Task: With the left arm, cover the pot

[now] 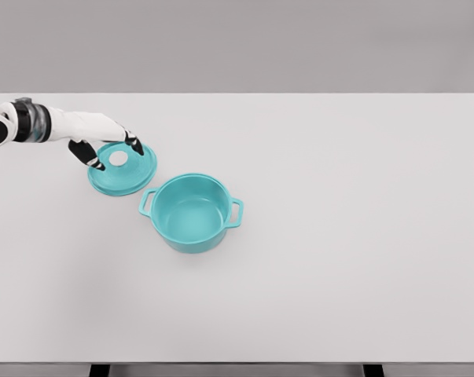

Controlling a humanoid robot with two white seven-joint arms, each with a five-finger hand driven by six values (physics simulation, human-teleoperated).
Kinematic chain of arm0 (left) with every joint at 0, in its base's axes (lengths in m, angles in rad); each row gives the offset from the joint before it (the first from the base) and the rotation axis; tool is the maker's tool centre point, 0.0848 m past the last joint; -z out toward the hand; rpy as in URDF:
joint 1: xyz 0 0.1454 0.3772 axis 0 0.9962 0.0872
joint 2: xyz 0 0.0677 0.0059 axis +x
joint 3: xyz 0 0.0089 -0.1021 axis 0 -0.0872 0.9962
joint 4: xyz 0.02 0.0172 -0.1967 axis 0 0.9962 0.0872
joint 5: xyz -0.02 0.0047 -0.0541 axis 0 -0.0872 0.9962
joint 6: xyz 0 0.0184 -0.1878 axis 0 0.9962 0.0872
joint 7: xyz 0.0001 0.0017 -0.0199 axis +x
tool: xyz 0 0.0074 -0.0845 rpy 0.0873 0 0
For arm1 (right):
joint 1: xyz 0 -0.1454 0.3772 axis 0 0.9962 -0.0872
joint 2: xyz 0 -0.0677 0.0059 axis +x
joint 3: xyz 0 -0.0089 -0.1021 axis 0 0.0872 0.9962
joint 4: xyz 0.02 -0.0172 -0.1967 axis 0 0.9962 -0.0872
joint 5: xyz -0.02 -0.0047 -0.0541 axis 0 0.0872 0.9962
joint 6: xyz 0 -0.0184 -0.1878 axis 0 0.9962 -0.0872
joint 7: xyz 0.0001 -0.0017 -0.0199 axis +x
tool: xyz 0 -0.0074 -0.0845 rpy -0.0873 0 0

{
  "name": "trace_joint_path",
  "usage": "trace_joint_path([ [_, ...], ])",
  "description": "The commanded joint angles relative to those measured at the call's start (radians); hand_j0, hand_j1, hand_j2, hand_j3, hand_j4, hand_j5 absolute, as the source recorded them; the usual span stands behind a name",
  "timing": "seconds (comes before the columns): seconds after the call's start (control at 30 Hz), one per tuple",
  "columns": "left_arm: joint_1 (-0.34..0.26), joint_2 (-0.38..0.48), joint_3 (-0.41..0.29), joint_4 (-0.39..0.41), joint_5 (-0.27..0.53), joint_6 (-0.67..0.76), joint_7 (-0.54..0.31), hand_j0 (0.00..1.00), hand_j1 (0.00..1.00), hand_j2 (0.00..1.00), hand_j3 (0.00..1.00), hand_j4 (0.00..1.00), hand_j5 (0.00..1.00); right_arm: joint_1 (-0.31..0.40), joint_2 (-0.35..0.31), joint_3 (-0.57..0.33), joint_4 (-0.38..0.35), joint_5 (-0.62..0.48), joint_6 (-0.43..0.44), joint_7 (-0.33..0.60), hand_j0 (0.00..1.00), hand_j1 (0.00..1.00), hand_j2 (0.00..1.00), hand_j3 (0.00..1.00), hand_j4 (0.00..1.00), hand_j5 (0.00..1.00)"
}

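Left robot hand (111, 149) open over round teal lid's (123, 170) white knob (118, 158). Probably light, rigid, slick; best held there. Open teal two-handled pot (192, 213) just right, nearer.

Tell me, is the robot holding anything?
The left hand holds nothing yet; it is open over the round teal lid near its white centre knob, fingers spread.

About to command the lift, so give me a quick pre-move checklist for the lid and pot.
1. Left hand at the lid: ok, fingers lie over its top around the white knob.
2. Firm grasp on the lid: not yet, the fingers are open.
3. Pot upright and open: ok.
4. Pot interior free of things: ok.
5. Path from lid to pot: ok, the lid sits just up and left of the pot, nothing between.
6. Right arm out of the way: ok, not in view.
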Motion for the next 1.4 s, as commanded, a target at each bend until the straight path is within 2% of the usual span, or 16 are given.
trace_joint_path([
  [0.0,0.002,-0.006,0.001,-0.002,0.004,-0.001,-0.005,0.74,0.74,0.74,0.74,0.74,0.74,0.000,0.000,0.000,0.000,0.000,0.000,0.000,1.00,1.00,1.00,1.00,1.00,1.00],
  [0.83,0.011,-0.014,-0.014,0.002,0.004,0.008,-0.007,0.75,0.75,0.75,0.75,0.75,0.75,0.000,0.000,0.000,0.000,0.000,0.000,0.000,1.00,1.00,1.00,1.00,1.00,1.00],
  [1.37,0.011,-0.038,-0.014,0.029,-0.028,0.028,-0.004,0.74,0.74,0.74,0.74,0.74,0.74,0.000,0.000,0.000,0.000,0.000,0.000,0.000,1.00,1.00,1.00,1.00,1.00,1.00],
])
